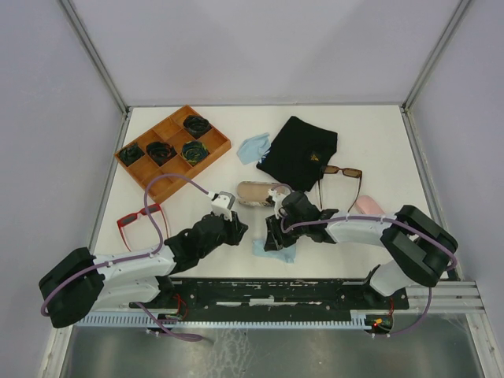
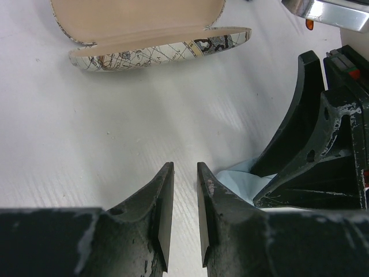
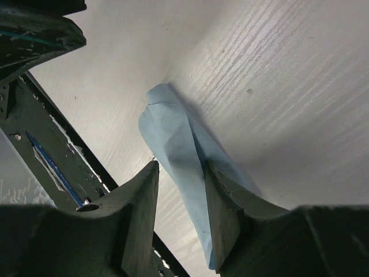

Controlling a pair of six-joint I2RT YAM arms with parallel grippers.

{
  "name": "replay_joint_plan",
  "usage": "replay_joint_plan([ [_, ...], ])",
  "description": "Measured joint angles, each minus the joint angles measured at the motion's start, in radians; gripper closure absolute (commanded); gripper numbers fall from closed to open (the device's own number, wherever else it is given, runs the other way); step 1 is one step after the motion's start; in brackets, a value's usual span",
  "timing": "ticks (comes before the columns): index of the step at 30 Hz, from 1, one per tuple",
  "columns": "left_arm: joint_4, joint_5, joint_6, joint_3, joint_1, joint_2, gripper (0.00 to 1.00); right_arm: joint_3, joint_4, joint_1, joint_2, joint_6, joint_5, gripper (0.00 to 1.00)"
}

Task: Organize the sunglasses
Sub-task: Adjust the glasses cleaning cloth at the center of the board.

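Right wrist view, my right pincer [image 3: 180,168] part open astride the blue cloth [image 3: 173,130], seemingly not pinching it, my left pincer [image 2: 185,167] narrowly open, empty (map-print case [image 2: 150,52] open ahead), red sunglasses [image 1: 140,219] far left, brown-lensed sunglasses [image 1: 342,171] beside the black cloth [image 1: 299,151]

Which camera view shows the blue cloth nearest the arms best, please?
The right wrist view: the blue cloth fills the centre, its folds clear, between the right end effector's fingers. The left wrist view catches only a corner under that end effector; the top external view shows a small, partly covered patch.
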Motion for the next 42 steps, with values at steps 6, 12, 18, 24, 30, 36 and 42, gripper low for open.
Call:
replay_joint_plan([
  [6,0.000,0.000,0.000,-0.001,0.000,0.000,0.70,0.000,0.018,0.000,0.008,0.000,-0.035,0.55],
  [12,0.001,0.000,-0.001,-0.002,0.000,0.001,0.70,0.000,0.030,0.000,0.008,0.000,-0.068,0.55],
  [18,0.002,0.000,-0.002,-0.008,0.000,0.001,0.70,0.000,0.039,0.000,0.008,0.001,-0.105,0.56],
  [24,0.002,0.000,-0.013,-0.013,0.000,0.001,0.70,0.000,0.053,0.000,0.012,0.001,-0.154,0.58],
  [30,0.002,0.000,-0.013,-0.015,0.000,0.001,0.70,0.000,0.057,0.000,0.035,0.001,-0.213,0.59],
  [36,0.002,0.000,-0.013,-0.015,0.002,0.001,0.70,0.000,0.060,0.002,0.033,0.001,-0.249,0.57],
  [42,0.007,0.003,-0.013,-0.015,0.006,0.017,0.70,0.000,0.058,0.002,0.012,0.002,-0.276,0.57],
])
